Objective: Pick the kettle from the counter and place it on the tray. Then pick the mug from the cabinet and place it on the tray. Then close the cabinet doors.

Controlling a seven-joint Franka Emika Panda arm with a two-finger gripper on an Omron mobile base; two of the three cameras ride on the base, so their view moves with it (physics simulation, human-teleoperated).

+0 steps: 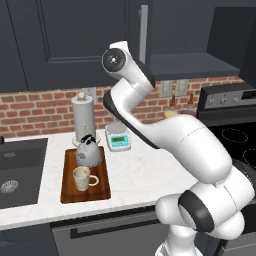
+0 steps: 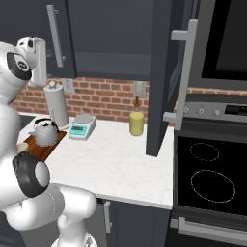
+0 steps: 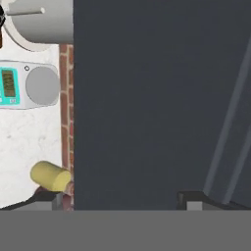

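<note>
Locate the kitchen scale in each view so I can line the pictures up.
Left base view: kitchen scale sits mid-frame on the counter, just right of the tray, right of the paper-towel roll.
Right base view: left of centre, right of the kettle, left of the yellow cup.
Hand view: upper left, picture rolled sideways, teal display at the left edge.
Shared landmark: the paper-towel roll beside it.

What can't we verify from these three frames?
- Mug in the right base view: mostly behind the robot's white body, a sliver showing.
- Tray, right base view: near end covered by the same body.
- Cabinet interior: the open door stands edge-on in the right base view and spans most of the hand view.
- Claw: just its tips rise at the hand view's bottom, set wide apart.
</note>
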